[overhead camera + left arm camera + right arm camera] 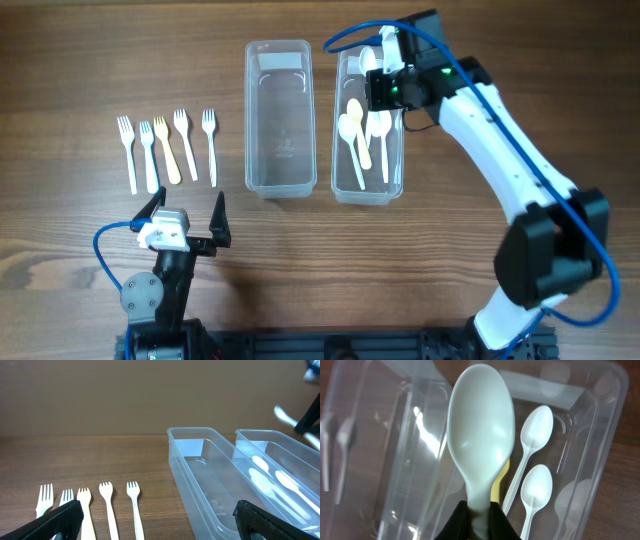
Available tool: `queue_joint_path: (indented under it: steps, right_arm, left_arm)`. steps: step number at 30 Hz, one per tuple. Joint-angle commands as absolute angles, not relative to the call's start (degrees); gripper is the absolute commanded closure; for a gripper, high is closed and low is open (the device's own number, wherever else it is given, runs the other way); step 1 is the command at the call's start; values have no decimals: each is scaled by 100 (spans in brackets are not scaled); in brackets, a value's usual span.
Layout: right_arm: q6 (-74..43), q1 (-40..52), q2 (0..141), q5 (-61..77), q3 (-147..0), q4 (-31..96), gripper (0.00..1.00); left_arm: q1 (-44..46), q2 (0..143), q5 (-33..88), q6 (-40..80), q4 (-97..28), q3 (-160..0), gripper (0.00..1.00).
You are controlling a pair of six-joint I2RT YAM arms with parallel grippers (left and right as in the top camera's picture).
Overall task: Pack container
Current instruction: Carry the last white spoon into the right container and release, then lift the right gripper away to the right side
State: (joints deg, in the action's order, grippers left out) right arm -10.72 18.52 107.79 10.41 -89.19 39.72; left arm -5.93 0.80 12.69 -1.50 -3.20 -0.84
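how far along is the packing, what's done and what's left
Done: several spoons lie in the right container. In hand: the right tool holds a white spoon above that container. Left: five forks lie loose, the left container is empty, and the left tool is open.

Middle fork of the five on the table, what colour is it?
The middle fork is pale yellow; the overhead view shows it best.

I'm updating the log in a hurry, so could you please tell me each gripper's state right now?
Left gripper: open, holding nothing.
Right gripper: jaws closed on a white spoon above the spoon container.
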Motion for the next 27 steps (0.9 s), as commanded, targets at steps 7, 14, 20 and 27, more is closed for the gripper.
queue_joint_path:
  steps: [7, 14, 20, 27]
  right_arm:
    - [-1194, 1881, 11026, 897, -8923, 3868, 63]
    - [-895, 1833, 10689, 888, -8997, 3887, 35]
    - [-1044, 1037, 9793, 373, -9524, 4528, 33]
    - [-364, -930, 9170, 316, -9557, 4991, 19]
  left_arm:
    - [-561, 43, 1253, -279, -311, -32, 0]
    - [-561, 43, 1253, -281, -311, -32, 0]
    - [-561, 43, 1253, -279, -311, -32, 0]
    - [-561, 43, 1253, -279, -311, -32, 0]
